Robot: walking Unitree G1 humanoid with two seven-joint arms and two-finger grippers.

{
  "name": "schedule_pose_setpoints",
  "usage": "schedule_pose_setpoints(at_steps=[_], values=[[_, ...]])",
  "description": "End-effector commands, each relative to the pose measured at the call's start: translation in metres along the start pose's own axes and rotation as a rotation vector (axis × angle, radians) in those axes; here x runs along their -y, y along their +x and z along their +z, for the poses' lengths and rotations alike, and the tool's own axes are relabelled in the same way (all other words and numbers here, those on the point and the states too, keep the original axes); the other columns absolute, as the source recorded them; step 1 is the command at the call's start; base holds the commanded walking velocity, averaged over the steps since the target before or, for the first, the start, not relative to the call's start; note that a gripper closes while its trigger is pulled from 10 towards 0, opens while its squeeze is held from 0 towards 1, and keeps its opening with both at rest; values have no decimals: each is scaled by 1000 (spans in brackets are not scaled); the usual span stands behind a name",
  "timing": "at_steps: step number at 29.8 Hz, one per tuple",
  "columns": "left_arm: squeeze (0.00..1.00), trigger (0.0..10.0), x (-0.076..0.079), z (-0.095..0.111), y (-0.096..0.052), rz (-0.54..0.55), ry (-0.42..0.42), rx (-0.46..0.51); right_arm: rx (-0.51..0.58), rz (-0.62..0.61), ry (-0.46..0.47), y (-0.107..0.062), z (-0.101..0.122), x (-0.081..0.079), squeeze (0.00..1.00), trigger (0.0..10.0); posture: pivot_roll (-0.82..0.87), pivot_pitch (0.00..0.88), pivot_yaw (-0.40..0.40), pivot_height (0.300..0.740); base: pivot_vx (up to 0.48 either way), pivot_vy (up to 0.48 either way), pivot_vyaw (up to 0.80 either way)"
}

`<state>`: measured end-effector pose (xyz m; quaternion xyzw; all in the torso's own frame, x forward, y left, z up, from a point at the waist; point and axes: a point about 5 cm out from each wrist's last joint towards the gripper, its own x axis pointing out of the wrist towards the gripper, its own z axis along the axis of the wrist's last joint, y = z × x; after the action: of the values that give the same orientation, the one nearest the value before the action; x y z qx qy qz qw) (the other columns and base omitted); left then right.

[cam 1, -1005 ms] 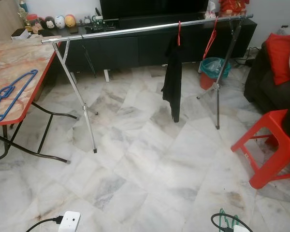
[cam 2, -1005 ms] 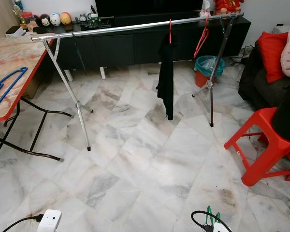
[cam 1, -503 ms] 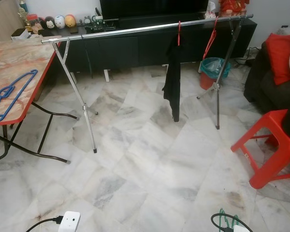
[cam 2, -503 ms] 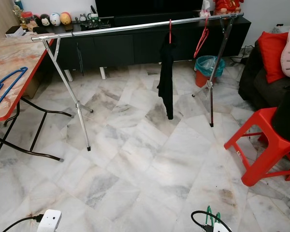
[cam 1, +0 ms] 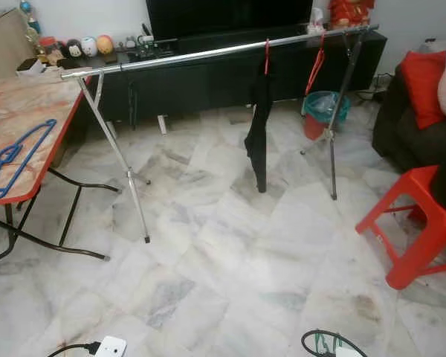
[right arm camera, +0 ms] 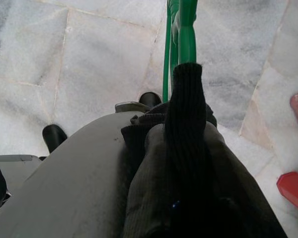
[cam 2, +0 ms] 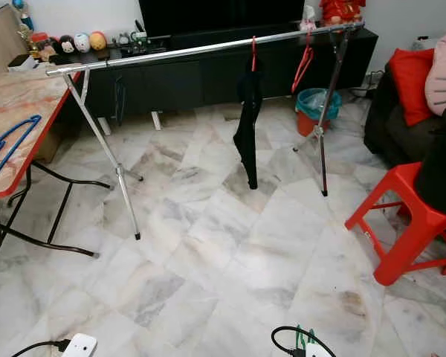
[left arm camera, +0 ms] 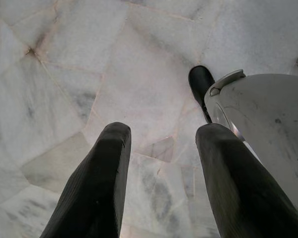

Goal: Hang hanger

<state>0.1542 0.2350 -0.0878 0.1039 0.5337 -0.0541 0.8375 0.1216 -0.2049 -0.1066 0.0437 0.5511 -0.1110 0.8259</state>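
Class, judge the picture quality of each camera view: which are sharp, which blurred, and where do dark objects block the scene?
Left and right eye views: evenly lit, fairly sharp, rail crisp. Left wrist view: floor sharp, open left pincer near and soft. Right wrist view: right pincer, shut on the green hanger, looms dark and blurred.

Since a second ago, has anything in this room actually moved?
Only the view shifted slightly, so the robot's head or body moved, not the room. Nothing was picked up or let go. The clothes rack, the black garment hanging on it, the blue hanger on the table and the red stool stayed put.
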Motion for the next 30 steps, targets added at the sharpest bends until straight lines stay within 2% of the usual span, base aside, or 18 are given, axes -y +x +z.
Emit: schedule_pose_setpoints(at_steps=[1, 9, 14, 16, 20, 21, 23, 24, 26, 27, 30], values=[[0, 10000, -3, -4, -1, 5, 13, -21, -11, 8, 0, 0, -1, -5, 0, 10000, -70, 30, 86, 740, 0, 0, 0], [0, 10000, -3, -3, -1, 6, 13, -19, -6, -83, -24, 0, 2, 8, 0, 10000, -67, 36, 87, 740, 0, 0, 0], [0, 10000, -3, -3, -1, 8, 10, -18, -4, -148, -41, -1, 4, 21, 0, 10000, -64, 36, 86, 740, 0, 0, 0], [0, 10000, -2, -3, -1, 10, 8, -18, 21, -205, -90, -2, 13, 37, 0, 10000, -59, 39, 83, 740, 0, 0, 0], [0, 10000, -2, -3, -1, 12, 10, -18, 40, -222, -113, -3, 19, 43, 0, 10000, -61, 38, 83, 740, 0, 0, 0], [0, 10000, -3, -1, 0, 17, 14, -2, 166, -230, -185, -5, 55, 53, 0, 10000, -65, 40, 80, 740, 0, 0, 0], [0, 10000, -2, 1, 0, 20, 16, 15, 286, -239, -237, -10, 90, 58, 0, 10000, -63, 40, 79, 740, 0, 0, 0], [0, 10000, -2, 1, 0, 20, 16, 15, 286, -239, -237, -10, 90, 58, 0, 10000, -63, 40, 79, 740, 0, 0, 0], [0, 10000, -2, 2, 0, 21, 18, 30, 383, -246, -271, -17, 122, 61, 0, 10000, -62, 39, 79, 740, 0, 0, 0], [0, 10000, -2, 2, 0, 21, 18, 30, 383, -246, -271, -17, 122, 61, 0, 10000, -62, 39, 79, 740, 0, 0, 0], [0, 10000, -2, 4, 0, 22, 32, 50, 535, -203, -318, -32, 171, 59, 0, 10000, -60, 37, 78, 740, 0, 0, 0]])
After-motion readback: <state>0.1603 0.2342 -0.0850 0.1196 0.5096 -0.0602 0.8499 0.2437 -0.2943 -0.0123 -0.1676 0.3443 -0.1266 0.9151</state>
